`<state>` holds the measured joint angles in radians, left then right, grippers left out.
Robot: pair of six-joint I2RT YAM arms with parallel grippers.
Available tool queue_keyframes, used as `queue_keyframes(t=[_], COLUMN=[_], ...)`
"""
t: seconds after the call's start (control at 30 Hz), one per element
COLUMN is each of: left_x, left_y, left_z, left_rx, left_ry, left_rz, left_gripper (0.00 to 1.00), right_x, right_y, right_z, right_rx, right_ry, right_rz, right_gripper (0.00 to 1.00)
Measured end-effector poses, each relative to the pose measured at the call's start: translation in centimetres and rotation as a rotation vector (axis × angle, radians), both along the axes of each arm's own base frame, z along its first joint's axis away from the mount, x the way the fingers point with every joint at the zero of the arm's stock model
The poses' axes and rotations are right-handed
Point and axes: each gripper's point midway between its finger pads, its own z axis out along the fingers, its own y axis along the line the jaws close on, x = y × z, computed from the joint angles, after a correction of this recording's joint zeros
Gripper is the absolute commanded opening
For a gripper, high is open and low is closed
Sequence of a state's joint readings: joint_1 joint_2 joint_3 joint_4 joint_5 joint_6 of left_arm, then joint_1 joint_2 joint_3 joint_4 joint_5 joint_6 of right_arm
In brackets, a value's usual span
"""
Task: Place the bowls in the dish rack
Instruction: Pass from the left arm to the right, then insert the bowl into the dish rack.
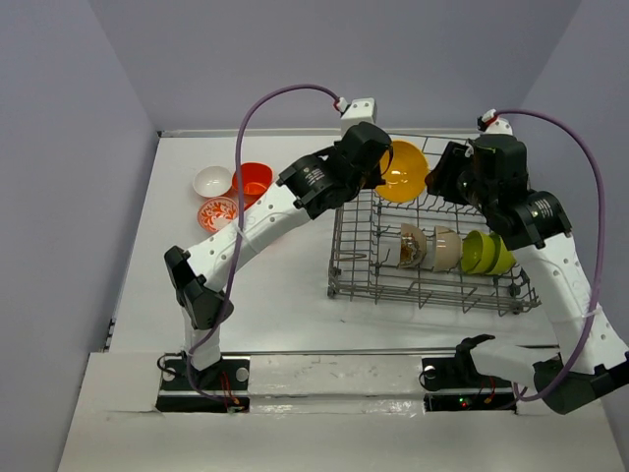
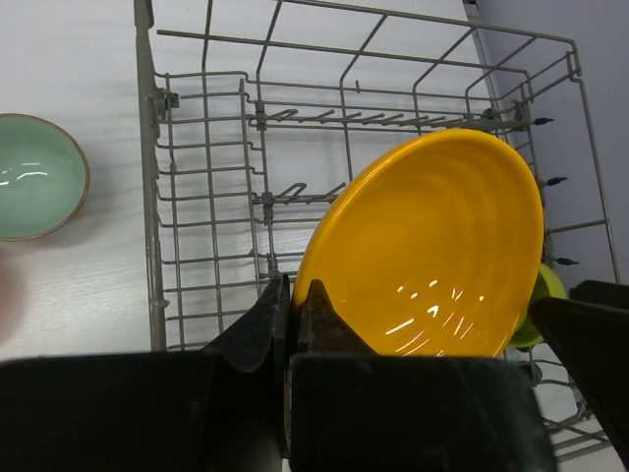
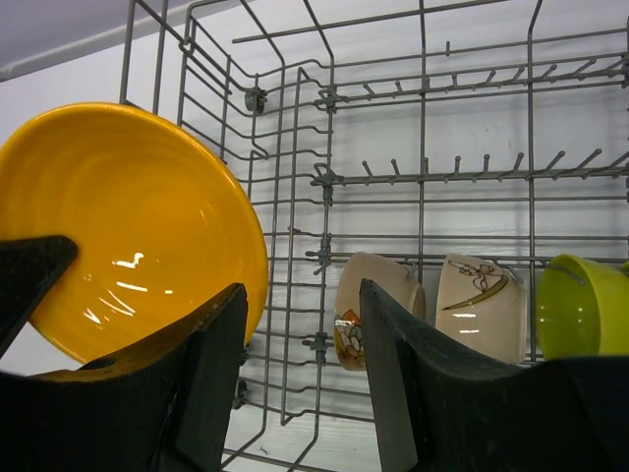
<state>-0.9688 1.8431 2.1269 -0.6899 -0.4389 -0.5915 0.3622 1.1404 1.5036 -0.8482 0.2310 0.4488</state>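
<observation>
The dish rack (image 1: 338,246) stands on the right half of the white tabletop (image 1: 256,295). The left hand (image 2: 295,310) is clamped on the rim of a yellow bowl (image 1: 403,169), tilted on edge over the rack's far left part. The right hand (image 3: 302,290) is just right of it, fingers apart and holding nothing. In the rack's near right row are two patterned bowls (image 1: 413,246) and two green bowls (image 1: 486,253). Left of the rack sit a red bowl (image 1: 254,180), a white bowl (image 1: 212,181), a red-patterned bowl (image 1: 217,212) and a pale green bowl (image 2: 34,175).
</observation>
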Motion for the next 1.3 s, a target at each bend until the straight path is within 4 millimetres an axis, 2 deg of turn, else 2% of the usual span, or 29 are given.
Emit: queue_keyframes(t=[0.23,0.3,0.37,0.4,0.47,0.5,0.53,0.67,0.7,0.73,0.77,0.8,0.83,0.87,0.97,1.03,1.13,1.2,1.3], left_x=[-1.2,-1.3,-1.3,-1.3,-1.1,-1.0,-0.5,0.3,0.4,0.3,0.1,-0.2,-0.6,-0.8,-1.4,-1.6,-2.8,-4.2,-6.3], left_y=[-1.8,-2.2,-2.5,-2.7,-2.8,-2.7,-2.4,-2.8,-2.9,-3.2,-3.4,-3.7,-3.9,-4.1,-4.0,-3.2,-0.5,2.1,5.4], left_z=[0.4,0.4,0.2,-0.1,-0.5,-1.1,-1.1,-0.4,-0.5,-0.9,-1.3,-1.9,-2.5,-2.8,-3.2,-3.2,-2.0,-0.8,1.1], left_rx=[-0.033,-0.038,-0.040,-0.037,-0.024,-0.014,-0.020,-0.065,-0.065,-0.070,-0.063,-0.051,-0.037,-0.031,-0.005,0.007,0.005,-0.012,-0.052], left_ry=[-0.001,-0.006,-0.008,-0.005,-0.007,0.005,0.009,-0.006,-0.012,-0.018,-0.015,-0.011,-0.008,-0.003,-0.004,-0.010,-0.023,-0.038,-0.066], left_rz=[-0.060,-0.075,-0.085,-0.094,-0.099,-0.095,-0.088,-0.104,-0.107,-0.113,-0.120,-0.133,-0.141,-0.147,-0.151,-0.134,-0.118,-0.111,-0.111], left_gripper=[0.00,0.00,0.00,0.00,0.00,0.00,0.01,0.44,0.50,0.60,0.76,0.83,0.94,0.99,0.99,0.99,0.99,0.99,0.99], right_x=[1.8,2.2,2.6,2.6,2.7,2.6,2.5,2.4,2.3,2.2,2.2,2.4,2.6,2.8,3.5,3.9,4.9,5.4,5.7], right_y=[0.6,0.8,1.0,1.0,1.1,1.2,1.2,1.1,1.0,0.8,0.7,0.5,0.3,0.0,-1.4,-2.5,-5.4,-8.1,-10.9], right_z=[-1.9,-2.5,-2.8,-2.9,-3.0,-2.8,-2.5,-1.0,-0.7,-0.6,-0.5,-0.7,-0.8,-1.1,-1.6,-1.7,-1.3,-1.2,-1.0], right_rx=[-0.023,-0.026,-0.024,-0.023,-0.021,-0.008,0.009,0.042,0.040,0.027,0.022,0.011,0.001,-0.015,-0.081,-0.133,-0.279,-0.429,-0.627], right_ry=[0.036,0.047,0.046,0.044,0.045,0.038,0.027,-0.029,-0.039,-0.046,-0.049,-0.047,-0.045,-0.041,-0.032,-0.030,-0.032,-0.026,-0.004], right_rz=[0.002,0.003,0.006,0.006,0.004,0.008,0.011,0.001,-0.003,-0.014,-0.019,-0.031,-0.041,-0.056,-0.122,-0.172,-0.307,-0.433,-0.565], right_gripper=[0.55,0.49,0.37,0.23,0.07,0.01,0.01,0.01,0.01,0.01,0.01,0.01,0.01,0.01,0.01,0.01,0.01,0.01,0.01])
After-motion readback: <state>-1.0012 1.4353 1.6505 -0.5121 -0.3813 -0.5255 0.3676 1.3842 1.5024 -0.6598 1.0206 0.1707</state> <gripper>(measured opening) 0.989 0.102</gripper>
